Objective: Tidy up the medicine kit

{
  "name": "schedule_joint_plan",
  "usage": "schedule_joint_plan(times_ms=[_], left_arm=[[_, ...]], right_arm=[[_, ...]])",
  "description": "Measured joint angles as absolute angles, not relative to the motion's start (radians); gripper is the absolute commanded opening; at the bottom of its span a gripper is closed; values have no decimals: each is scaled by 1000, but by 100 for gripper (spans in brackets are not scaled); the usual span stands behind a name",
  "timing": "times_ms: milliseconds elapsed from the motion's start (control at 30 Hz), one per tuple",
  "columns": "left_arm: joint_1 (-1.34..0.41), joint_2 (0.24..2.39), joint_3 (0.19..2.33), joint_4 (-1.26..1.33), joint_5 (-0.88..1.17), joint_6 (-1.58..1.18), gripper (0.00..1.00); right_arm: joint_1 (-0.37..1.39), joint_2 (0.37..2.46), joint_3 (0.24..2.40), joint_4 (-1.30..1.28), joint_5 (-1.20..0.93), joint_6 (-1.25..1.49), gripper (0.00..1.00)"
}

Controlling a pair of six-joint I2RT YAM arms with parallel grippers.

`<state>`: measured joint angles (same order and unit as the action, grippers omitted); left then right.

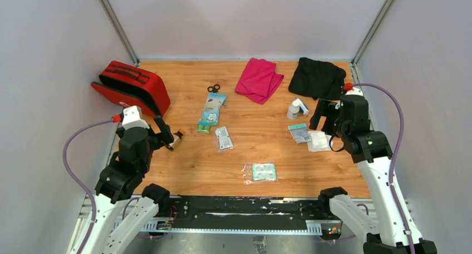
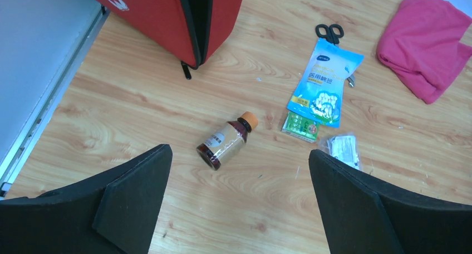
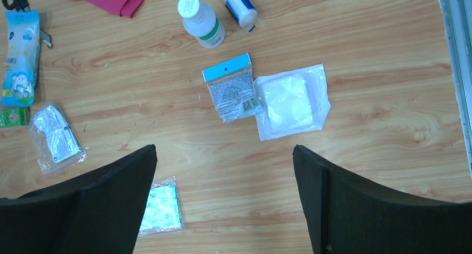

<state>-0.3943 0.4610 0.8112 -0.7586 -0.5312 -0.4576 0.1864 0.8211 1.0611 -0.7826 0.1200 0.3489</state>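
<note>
The red medicine kit [image 1: 132, 88] sits at the far-left corner of the table [image 1: 267, 154]. Just nearer than the kit, the left gripper [image 2: 238, 154] hovers with its jaws wide apart. A brown bottle [image 2: 225, 142] lies on its side below them. Well to the kit's right, the right gripper [image 3: 224, 149] hangs equally spread, with a gauze packet [image 3: 289, 101] lying just beyond its fingers.

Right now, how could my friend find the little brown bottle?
Find the red medicine kit at the far left. Just in front of it, by the left gripper, lies a small bottle on its side. It alone is brown with an orange cap.
</note>
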Motion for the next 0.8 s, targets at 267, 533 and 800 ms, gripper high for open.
schedule_joint_plan(times_ms=[267, 533, 800], left_arm=[[-394, 434, 803, -757, -510, -456, 100], [-394, 450, 802, -749, -478, -451, 100], [-394, 602, 976, -670, -470, -440, 100]], right_arm=[[186, 822, 1061, -783, 120, 350, 94], [186, 797, 1019, -786, 125, 355, 93], [186, 771, 998, -786, 78, 382, 92]])
